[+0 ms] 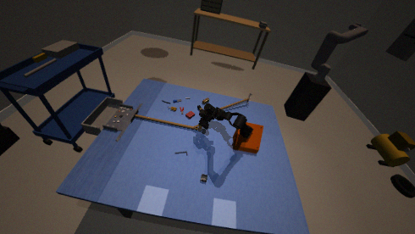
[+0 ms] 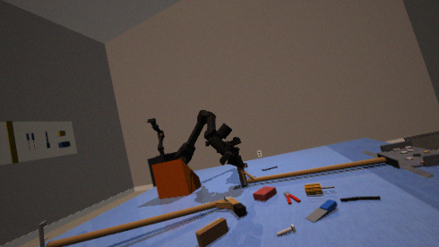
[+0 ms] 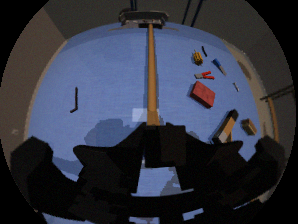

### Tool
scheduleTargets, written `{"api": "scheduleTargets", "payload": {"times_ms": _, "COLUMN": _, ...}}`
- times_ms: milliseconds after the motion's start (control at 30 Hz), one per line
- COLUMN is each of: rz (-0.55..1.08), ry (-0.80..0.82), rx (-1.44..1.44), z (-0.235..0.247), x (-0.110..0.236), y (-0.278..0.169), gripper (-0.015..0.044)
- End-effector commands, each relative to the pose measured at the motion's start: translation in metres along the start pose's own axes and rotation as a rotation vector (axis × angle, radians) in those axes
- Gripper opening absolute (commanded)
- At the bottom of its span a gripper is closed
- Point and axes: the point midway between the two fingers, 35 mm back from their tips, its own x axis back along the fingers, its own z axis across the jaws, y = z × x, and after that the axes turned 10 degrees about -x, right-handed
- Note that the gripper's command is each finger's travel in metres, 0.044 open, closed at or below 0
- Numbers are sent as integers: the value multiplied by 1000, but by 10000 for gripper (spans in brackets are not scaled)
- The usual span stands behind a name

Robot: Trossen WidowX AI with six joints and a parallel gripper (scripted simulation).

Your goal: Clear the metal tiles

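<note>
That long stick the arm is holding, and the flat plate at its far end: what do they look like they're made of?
The scraper, clamped at its near end in the gripper, has a shaft that looks like wood: an even matte tan-brown with no shine. Its blade end is too small to judge. The bench plate looks like metal: flat dull grey, strewn with small pale tiles.
</note>
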Motion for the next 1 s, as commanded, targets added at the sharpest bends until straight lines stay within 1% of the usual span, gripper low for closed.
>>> {"api": "scheduleTargets", "payload": {"times_ms": 0, "rz": -12, "ry": -1, "rx": 4, "z": 2, "x": -4, "y": 10, "gripper": 0}}
{"api": "scheduleTargets", "payload": {"times_ms": 967, "rz": -15, "ry": 2, "rx": 4, "z": 4, "x": -30, "y": 43, "gripper": 0}}
